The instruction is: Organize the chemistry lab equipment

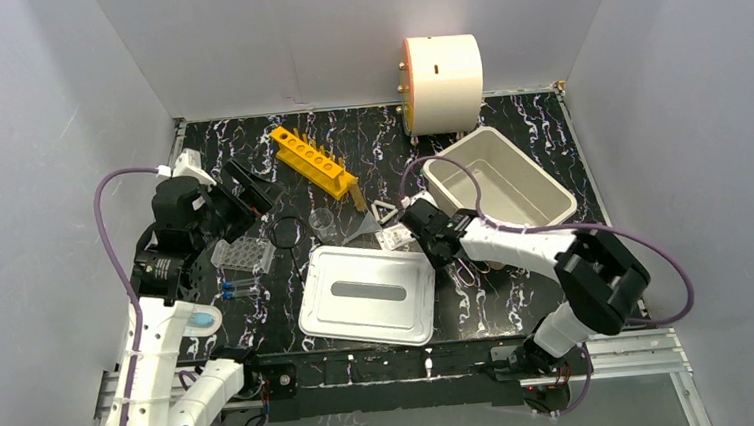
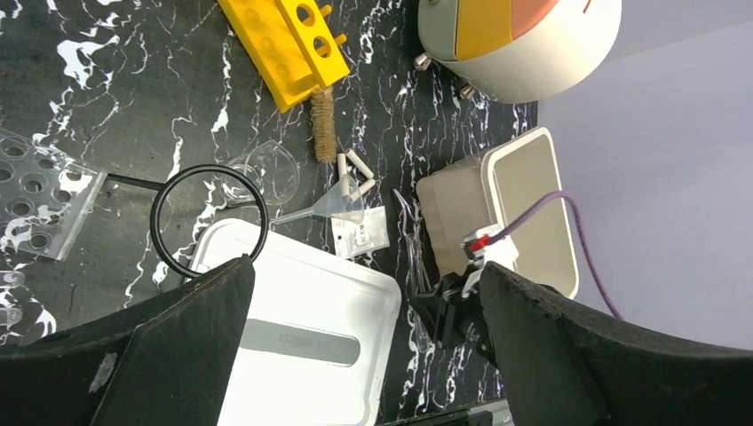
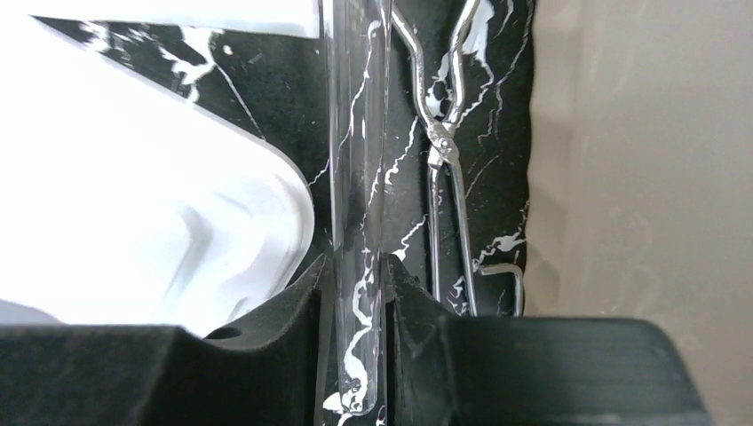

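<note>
My right gripper (image 3: pixel 355 266) is low on the table between the flat lid and the tub, shut on a clear test tube (image 3: pixel 355 160) that lies lengthwise between its pads. Wire tongs (image 3: pixel 441 142) lie just right of the tube, beside the tub wall. From above, this gripper (image 1: pixel 434 247) sits near the lid's far right corner. My left gripper (image 1: pixel 251 187) hovers open and empty at the left. The yellow tube rack (image 1: pixel 312 160), clear well plate (image 1: pixel 244 253), tiny beaker (image 1: pixel 322 220), funnel (image 1: pixel 362 227), white triangle (image 1: pixel 384 210) and blue-capped vials (image 1: pixel 239 286) lie on the table.
The white tub (image 1: pixel 496 180) stands at the right, its flat lid (image 1: pixel 367 294) near the front edge. The cream drum (image 1: pixel 441 70) stands at the back wall. A black ring (image 2: pixel 209 217) on a stem and a small brush (image 2: pixel 323 124) lie near the beaker.
</note>
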You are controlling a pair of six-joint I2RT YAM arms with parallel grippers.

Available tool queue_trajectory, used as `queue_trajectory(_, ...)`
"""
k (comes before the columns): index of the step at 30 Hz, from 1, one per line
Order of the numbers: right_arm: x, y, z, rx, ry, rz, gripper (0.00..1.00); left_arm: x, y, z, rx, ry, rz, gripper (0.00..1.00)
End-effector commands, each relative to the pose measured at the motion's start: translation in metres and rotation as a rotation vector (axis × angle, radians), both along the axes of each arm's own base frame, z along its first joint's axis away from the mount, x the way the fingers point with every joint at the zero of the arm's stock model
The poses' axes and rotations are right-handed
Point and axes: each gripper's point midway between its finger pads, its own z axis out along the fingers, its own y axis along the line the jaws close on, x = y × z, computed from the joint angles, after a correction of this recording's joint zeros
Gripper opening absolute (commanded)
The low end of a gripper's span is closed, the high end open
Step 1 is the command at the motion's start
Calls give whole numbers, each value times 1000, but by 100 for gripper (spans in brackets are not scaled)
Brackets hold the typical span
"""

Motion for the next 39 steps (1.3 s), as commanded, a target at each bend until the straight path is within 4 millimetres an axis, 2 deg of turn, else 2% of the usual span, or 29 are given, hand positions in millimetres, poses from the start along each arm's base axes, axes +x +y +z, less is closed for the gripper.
queue_trajectory(1, 12, 18, 42, 145, -120, 26, 29, -7, -13, 0, -49, 22, -57, 98)
queue_trajectory(7, 14, 45, 85, 380, -231, 104, 32, -5, -40, 7, -166, -6, -180, 95)
queue_trajectory(11, 13, 69, 110, 534, -263, 140, 32, 2, -60, -3, -275, 56, -250, 94)
queue_trajectory(15, 12, 92, 127, 668, -251, 158, 32, 8, -75, -13, -339, 121, -314, 98)
queue_trajectory(20, 14, 119, 146, 788, -228, 177, 32, 21, -90, -31, -341, 201, -356, 98)
queue_trajectory(24, 16, 140, 161, 857, -212, 220, 32, 26, -115, -36, -321, 210, -463, 98)
queue_trajectory(27, 13, 151, 163, 875, -181, 272, 32, 25, -130, -46, -288, 212, -557, 92)
queue_trajectory(31, 8, 166, 171, 919, -159, 350, 31, 32, -134, -62, -278, 250, -557, 81)
queue_trajectory(35, 0, 176, 175, 958, -118, 408, 31, 35, -140, -67, -275, 243, -578, 76)
queue_trajectory(37, -6, 183, 177, 983, -86, 450, 31, 32, -143, -70, -256, 226, -630, 65)
queue_trajectory(39, -12, 189, 177, 999, -46, 482, 31, 27, -144, -70, -242, 207, -674, 59)
